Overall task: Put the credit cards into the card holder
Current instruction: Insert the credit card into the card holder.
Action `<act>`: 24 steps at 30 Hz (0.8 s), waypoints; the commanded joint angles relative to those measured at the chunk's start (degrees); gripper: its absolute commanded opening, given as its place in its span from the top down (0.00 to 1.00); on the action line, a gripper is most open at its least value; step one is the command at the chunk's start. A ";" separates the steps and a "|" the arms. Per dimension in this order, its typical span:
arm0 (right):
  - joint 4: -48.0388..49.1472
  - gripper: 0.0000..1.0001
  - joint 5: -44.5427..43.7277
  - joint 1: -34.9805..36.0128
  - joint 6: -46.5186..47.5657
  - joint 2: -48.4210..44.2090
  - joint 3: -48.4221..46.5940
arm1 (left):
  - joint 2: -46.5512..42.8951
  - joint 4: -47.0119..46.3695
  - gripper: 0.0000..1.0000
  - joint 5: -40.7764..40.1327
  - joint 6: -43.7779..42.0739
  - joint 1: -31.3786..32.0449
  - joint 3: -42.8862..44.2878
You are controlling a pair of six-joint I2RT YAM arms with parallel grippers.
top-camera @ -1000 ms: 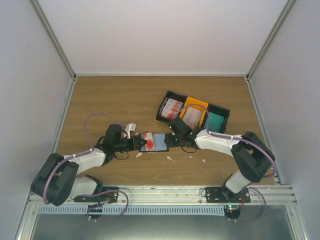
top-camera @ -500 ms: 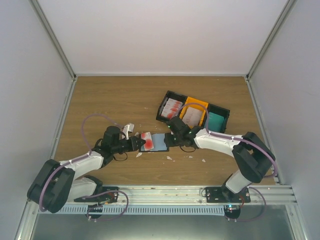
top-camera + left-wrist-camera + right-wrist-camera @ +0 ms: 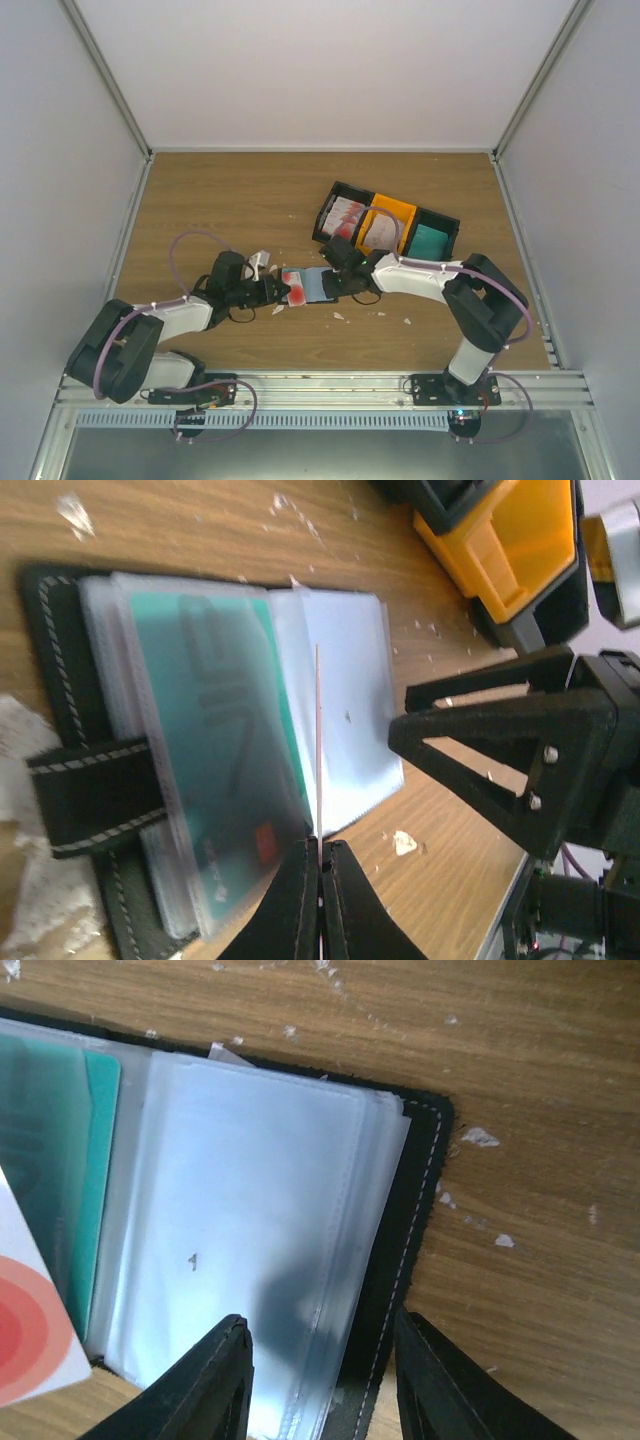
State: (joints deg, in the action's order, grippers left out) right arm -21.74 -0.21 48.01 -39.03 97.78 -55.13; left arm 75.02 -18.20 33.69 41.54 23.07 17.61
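The card holder (image 3: pixel 314 284) lies open on the table between both grippers, its clear sleeves (image 3: pixel 250 1240) up and a teal card (image 3: pixel 215 750) in one sleeve. My left gripper (image 3: pixel 320 858) is shut on a red-and-white credit card (image 3: pixel 295 285), seen edge-on (image 3: pixel 318 740) standing over the holder's middle fold. My right gripper (image 3: pixel 320 1370) is open, low over the holder's right end; one finger (image 3: pixel 225 1385) is above the sleeves, the other (image 3: pixel 445 1385) is just past the black stitched edge (image 3: pixel 408 1240). The held card's corner (image 3: pixel 25 1310) shows at left.
Behind the right arm stands a row of trays: a black one with red-and-white cards (image 3: pixel 343 214), an orange one (image 3: pixel 386 228), and a black one with teal cards (image 3: pixel 432 241). Small white scraps (image 3: pixel 340 316) lie on the wood near the holder. White walls enclose the table.
The right gripper has moved left further over the holder's right end and its jaws have narrowed. The left gripper, still holding the card, has shifted slightly.
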 commanded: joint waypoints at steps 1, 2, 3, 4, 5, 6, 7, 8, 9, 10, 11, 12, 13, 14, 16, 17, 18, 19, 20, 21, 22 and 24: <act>-4.28 0.59 -5.98 0.95 -0.41 1.51 -2.80 | 1.10 1.45 1.00 1.58 -1.95 -2.38 3.39; -4.74 0.60 -6.49 0.95 -0.41 1.88 -3.19 | 1.43 1.94 1.00 2.10 -2.39 -2.67 3.93; -4.94 0.60 -6.64 0.95 -0.24 2.27 -3.42 | 1.88 2.33 1.00 2.55 -2.77 -2.83 4.45; -4.91 0.60 -6.58 0.95 -0.11 2.59 -3.63 | 2.43 2.79 1.00 3.00 -3.13 -2.93 5.05; -4.83 0.61 -6.46 0.95 0.03 2.92 -3.78 | 3.16 2.89 1.00 3.73 -3.43 -3.04 5.59; -4.70 0.61 -6.06 0.95 0.15 3.23 -3.94 | 4.07 2.95 1.00 4.59 -3.78 -3.11 6.20; -4.60 0.62 -5.70 0.95 0.17 3.49 -3.93 | 4.94 3.01 1.00 5.49 -3.95 -3.12 6.94; -4.48 0.63 -5.53 0.95 0.18 3.66 -3.93 | 5.77 2.81 1.00 6.06 -4.00 -3.16 7.30; -4.46 0.64 -5.26 0.95 0.18 3.79 -3.85 | 6.46 2.61 1.00 6.53 -4.14 -3.23 7.61; -4.46 0.65 -5.17 0.95 0.13 3.94 -3.78 | 7.21 2.56 1.00 6.82 -4.29 -3.21 7.93; -4.58 0.66 -5.16 0.95 0.03 4.06 -3.68 | 8.14 2.70 1.00 7.17 -4.50 -3.23 8.23; -4.69 0.67 -5.20 0.95 -0.14 4.16 -3.60 | 8.75 2.79 1.00 7.48 -4.76 -3.25 8.57; -4.77 0.68 -5.16 0.99 -0.29 4.28 -3.54 | 9.47 2.81 1.00 7.99 -4.97 -3.23 8.79; -4.90 0.69 -5.23 0.95 -0.46 4.34 -3.45 | 10.08 2.90 1.00 8.58 -5.20 -3.21 9.13; -5.10 0.70 -5.33 0.95 -0.63 4.45 -3.32 | 11.53 3.06 1.00 9.91 -5.69 -3.23 9.79; -5.19 0.71 -5.37 0.94 -0.69 4.51 -3.31 | 12.29 3.00 1.00 10.64 -5.82 -3.23 10.01; -5.24 0.72 -5.48 0.93 -0.79 4.67 -3.31 | 13.06 2.84 1.00 11.34 -5.88 -3.22 10.12; -5.32 0.73 -5.46 0.94 -0.78 4.74 -3.31 | 13.60 2.46 1.00 12.06 -5.80 -3.35 10.12; -5.33 0.74 -5.48 0.95 -0.79 4.83 -3.27 | 14.21 2.00 1.00 12.58 -5.59 -3.31 10.04; -5.27 0.75 -5.44 0.95 -0.81 4.87 -3.25 | 14.72 1.44 1.00 12.84 -5.33 -3.30 10.00; -5.20 0.75 -5.32 0.95 -0.79 4.96 -3.23 | 15.16 1.21 1.00 12.95 -5.17 -3.35 10.01; -5.09 0.76 -5.12 0.99 -0.79 5.05 -3.10 | 16.25 0.76 1.00 13.16 -4.67 -3.45 10.22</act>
State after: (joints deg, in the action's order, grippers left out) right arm -25.08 -4.43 48.53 -39.46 100.95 -58.22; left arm 89.30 -14.83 44.36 37.32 19.99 26.89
